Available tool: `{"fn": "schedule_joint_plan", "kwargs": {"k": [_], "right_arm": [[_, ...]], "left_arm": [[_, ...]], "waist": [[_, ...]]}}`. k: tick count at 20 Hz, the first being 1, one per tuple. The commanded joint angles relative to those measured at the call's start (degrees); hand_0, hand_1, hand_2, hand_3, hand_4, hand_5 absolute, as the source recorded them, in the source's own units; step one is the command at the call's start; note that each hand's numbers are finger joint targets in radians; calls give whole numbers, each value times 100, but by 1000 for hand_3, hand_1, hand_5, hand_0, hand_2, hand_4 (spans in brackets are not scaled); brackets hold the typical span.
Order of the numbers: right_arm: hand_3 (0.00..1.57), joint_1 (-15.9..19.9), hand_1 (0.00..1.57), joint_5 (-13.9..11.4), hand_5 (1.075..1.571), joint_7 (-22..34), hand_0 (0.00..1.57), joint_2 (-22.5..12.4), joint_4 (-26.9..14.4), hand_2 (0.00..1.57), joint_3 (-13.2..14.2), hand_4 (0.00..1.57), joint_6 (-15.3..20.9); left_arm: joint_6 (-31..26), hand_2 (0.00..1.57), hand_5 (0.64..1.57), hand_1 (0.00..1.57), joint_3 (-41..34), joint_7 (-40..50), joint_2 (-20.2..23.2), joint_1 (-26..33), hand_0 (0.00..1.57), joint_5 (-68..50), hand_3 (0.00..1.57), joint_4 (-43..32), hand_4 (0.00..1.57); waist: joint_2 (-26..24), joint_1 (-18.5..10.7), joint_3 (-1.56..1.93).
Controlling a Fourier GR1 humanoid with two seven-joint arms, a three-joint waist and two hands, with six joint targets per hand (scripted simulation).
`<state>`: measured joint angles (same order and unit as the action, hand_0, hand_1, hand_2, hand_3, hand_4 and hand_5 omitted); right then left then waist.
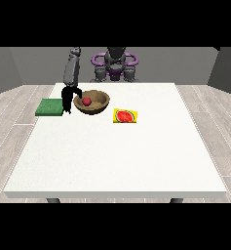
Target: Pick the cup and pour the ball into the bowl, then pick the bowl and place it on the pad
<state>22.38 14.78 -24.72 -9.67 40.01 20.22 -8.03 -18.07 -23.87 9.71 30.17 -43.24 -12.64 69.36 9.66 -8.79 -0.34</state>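
Lying nearest on the white table (112,161) is a yellow watermelon card (125,116). Farther back, left of it, sits the wooden bowl (91,103) — red ball (86,101) inside. The hand at the view's left (68,97) hangs just beside the bowl's left rim, between it and the green pad (49,107) — whether its fingers are spread or curled I cannot tell.

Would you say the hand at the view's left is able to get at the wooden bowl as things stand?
Probably yes: the hand hangs right beside the bowl, at its rim towards the green pad, and nothing shows between them. The red ball already lies inside.
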Motion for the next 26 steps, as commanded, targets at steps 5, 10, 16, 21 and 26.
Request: {"fn": "schedule_joint_plan", "kwargs": {"k": [5,10,16,21,26], "right_arm": [[0,151,0,-49,1547,-585,0,-7,-724,0,58,452,70],[0,689,0,-29,1550,-282,0,159,-591,0,-46,463,351],[0,146,878,33,1514,-120,878,-144,-1071,580,350,608,1003],[1571,-175,1571,-504,1478,10,1571,-432,-942,1571,-5,912,1505],[1365,-443,1571,-673,1536,193,1571,-654,-669,1571,-141,960,1895]], "left_arm": [[30,0,1536,0,95,182,-23,267,0,-184,0,565,1019],[-196,0,1537,0,-244,231,453,34,0,-483,0,220,1022],[-331,0,1535,0,-303,388,529,83,0,-736,0,497,1018],[-330,0,1528,0,-413,308,643,-17,0,-773,0,400,1056],[-490,0,1520,0,-460,411,732,-8,0,-932,0,295,1143]], "waist": [[157,-80,41],[268,-77,36],[468,-309,40],[647,-312,20],[429,-375,9]]}}
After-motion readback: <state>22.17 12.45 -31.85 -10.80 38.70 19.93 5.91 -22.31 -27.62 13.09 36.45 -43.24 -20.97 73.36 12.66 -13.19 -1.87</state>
